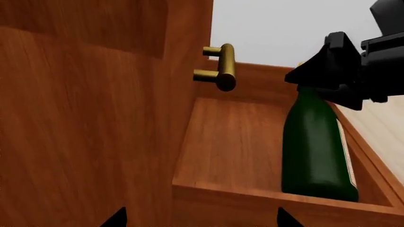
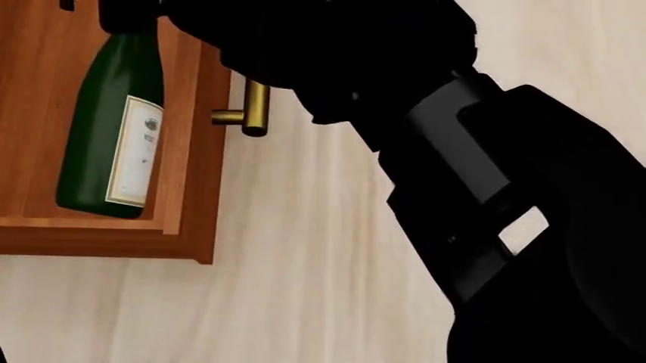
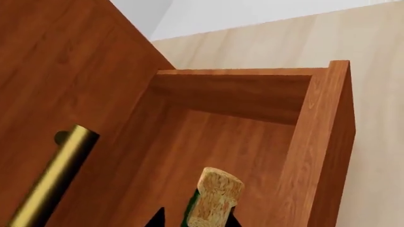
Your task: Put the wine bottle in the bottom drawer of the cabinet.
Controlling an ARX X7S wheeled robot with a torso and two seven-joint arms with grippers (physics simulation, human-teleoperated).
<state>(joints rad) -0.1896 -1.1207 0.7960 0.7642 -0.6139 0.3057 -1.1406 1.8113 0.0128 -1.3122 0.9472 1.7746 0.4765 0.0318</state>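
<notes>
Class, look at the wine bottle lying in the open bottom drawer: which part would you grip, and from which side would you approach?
Grip the slim neck just below the cork, coming from above. The wine bottle lies tilted over inside the bottom drawer, whose walls block its wide body from the sides. The right gripper is already at the neck; whether it is clamped cannot be told.

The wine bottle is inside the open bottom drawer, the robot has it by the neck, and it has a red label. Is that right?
Almost. The wine bottle is inside the open bottom drawer, and the right end effector is at its neck, but the label is white, not red. The head view shows this clearly, with the white paper against the dark green glass.
</notes>
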